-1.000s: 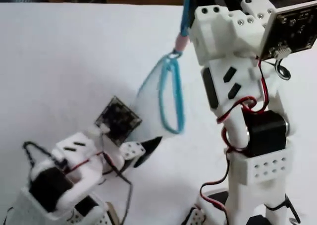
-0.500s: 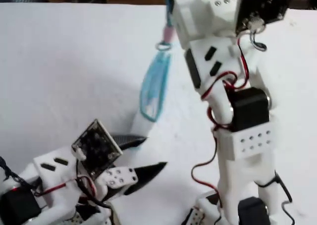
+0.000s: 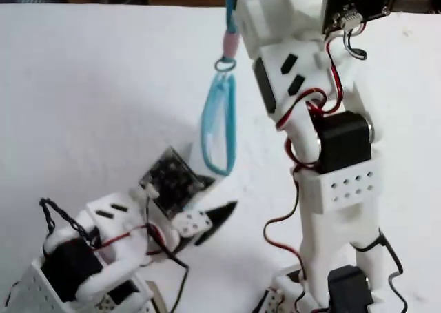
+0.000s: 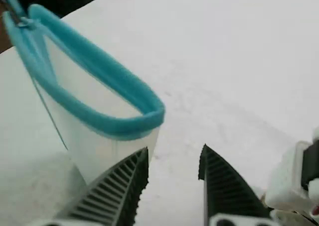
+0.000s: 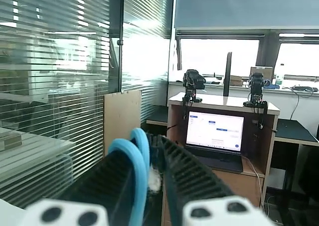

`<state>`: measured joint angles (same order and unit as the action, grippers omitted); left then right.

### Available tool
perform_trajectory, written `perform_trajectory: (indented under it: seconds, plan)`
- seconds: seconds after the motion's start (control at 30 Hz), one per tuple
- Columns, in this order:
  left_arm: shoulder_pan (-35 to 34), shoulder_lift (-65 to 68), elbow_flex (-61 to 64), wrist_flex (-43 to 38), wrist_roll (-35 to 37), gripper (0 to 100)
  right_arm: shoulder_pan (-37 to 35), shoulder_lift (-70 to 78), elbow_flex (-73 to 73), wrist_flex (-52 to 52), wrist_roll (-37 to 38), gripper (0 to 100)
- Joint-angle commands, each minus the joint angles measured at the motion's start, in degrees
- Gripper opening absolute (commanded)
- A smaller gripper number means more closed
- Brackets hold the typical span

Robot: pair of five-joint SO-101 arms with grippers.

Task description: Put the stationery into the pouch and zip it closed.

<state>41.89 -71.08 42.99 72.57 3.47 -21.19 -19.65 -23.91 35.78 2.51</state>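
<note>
The pouch (image 3: 219,116) hangs over the table, white with a blue zip rim (image 4: 94,84). It is held up by a blue strap (image 3: 229,13) joined through a pink tab and a ring. My right gripper (image 5: 153,142) is shut on that blue strap (image 5: 135,159), high above the table. My left gripper (image 4: 172,154) is open just below the pouch's lower end. One finger (image 4: 122,188) lies against the white pouch wall (image 4: 87,131); the other stands clear of it. In the high view the left gripper (image 3: 207,206) sits by the pouch's bottom corner.
The white table (image 3: 89,85) stretches bare to the left and back. The right arm's tall white body (image 3: 331,175) with red wires stands close to the right of the pouch. A dark edge runs along the table's far side.
The right arm has carried the strap left and up, and the pouch's mouth has narrowed. The left gripper drew back from the pouch, then came forward to its lower end again.
</note>
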Motion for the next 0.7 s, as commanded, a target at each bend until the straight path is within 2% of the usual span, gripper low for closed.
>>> perform_trajectory:
  seconds: [0.0,0.1,0.2,0.27,0.53,0.67]
  plan:
    - [-3.0,-0.2,0.9,-3.3,0.4,18,-0.1,-0.1,-2.6,-0.8,-0.5,1.5]
    - [-0.9,-0.6,-2.5,-1.1,1.2,18,-0.1,0.0,-2.3,-0.8,-0.5,1.5]
    - [6.5,-0.2,-11.2,5.9,5.0,20,0.0,0.0,-2.3,-0.8,-0.5,1.5]
    - [10.4,-0.1,-12.5,7.4,5.6,22,0.0,0.0,-2.3,-0.9,-0.5,1.5]
    - [7.5,4.0,0.5,-4.6,0.9,21,-0.4,0.0,-2.3,-0.8,-0.5,1.5]
    - [3.7,7.0,1.8,-9.2,-2.3,12,-0.1,-0.1,-2.3,-0.8,-0.5,1.5]
